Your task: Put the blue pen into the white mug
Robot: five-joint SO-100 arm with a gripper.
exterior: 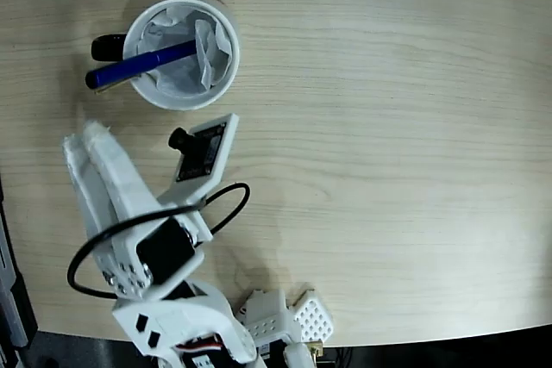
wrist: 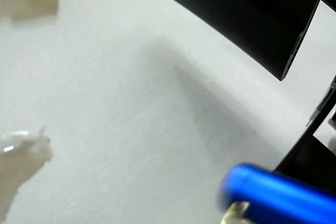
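Blue pen rests across the white mug at the upper left of the fixed view, and the rest of the scene runs from big to small as follows.

Widest of all is the wooden table, pale and grained, filling nearly the whole fixed view. On it, at the lower left, stands the white arm, its links reaching up toward the mug, with a black cable looping off its side and a small black camera on a white plate just below the mug. The gripper sits left of that camera, near the mug but apart from it; its fingers look empty, yet whether they are spread or closed I cannot tell from either view.

The mug is round, lined with crumpled white tissue, its black handle pointing left. The pen lies tilted, one end inside on the tissue, the other end sticking out over the left rim just below the handle.

In the wrist view the pen shows blurred at the lower right, against a pale surface and a dark slab.
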